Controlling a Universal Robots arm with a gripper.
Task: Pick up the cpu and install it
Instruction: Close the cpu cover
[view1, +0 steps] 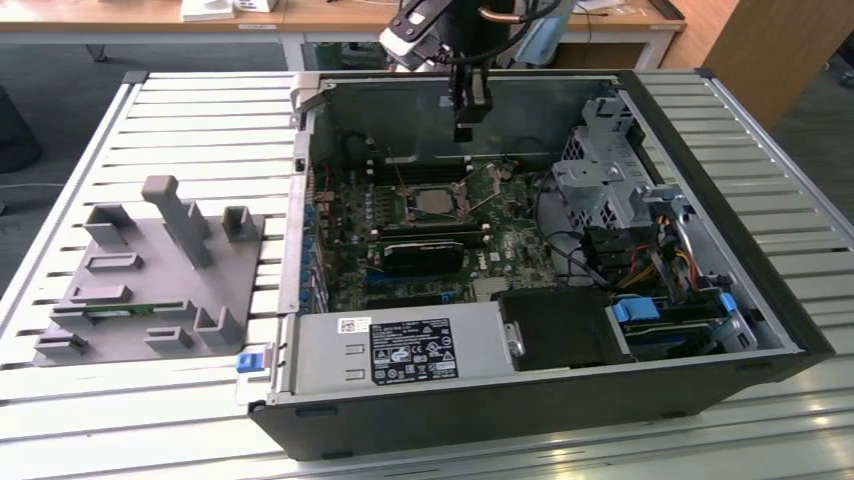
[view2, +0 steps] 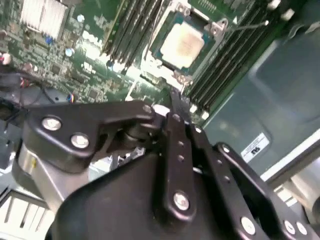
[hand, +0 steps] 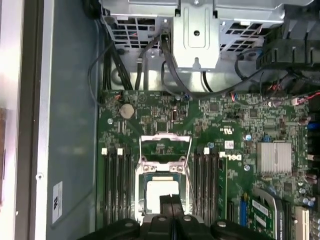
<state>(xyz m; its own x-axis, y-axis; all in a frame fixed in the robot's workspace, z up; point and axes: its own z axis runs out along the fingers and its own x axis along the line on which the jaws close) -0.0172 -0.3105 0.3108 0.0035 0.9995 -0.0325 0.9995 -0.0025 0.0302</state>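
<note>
**CPU seated in socket — gripper above it, empty**

Exterior view: the gripper (view1: 463, 132) hangs inside the open computer case (view1: 747, 330), over the far part of the motherboard (view1: 400, 255). Its fingers are pressed together with nothing pinched between them. In the second wrist view the gripper (view2: 175, 98) narrows to one closed tip.

The cpu (view1: 434, 203) lies flat in the socket (view1: 404, 205), silver top facing up. It sits level and square to the frame in both wrist views (view2: 182, 41) (hand: 161, 187).

The load plate (hand: 165, 142) is swung open, standing clear of the chip on the side away from the gripper. A thin wire lever (hand: 189, 167) runs along one edge of the socket.

The gripper is above the cpu and apart from it — no contact in the exterior view. In the first wrist view its tip (hand: 170, 201) overlaps the chip's near edge.

Memory slots (hand: 116, 180) flank the socket on both sides.

A grey fixture (view1: 147, 290) rests on the slatted table (view1: 200, 110), at the exterior view's left of the case and well apart from the gripper.
</note>
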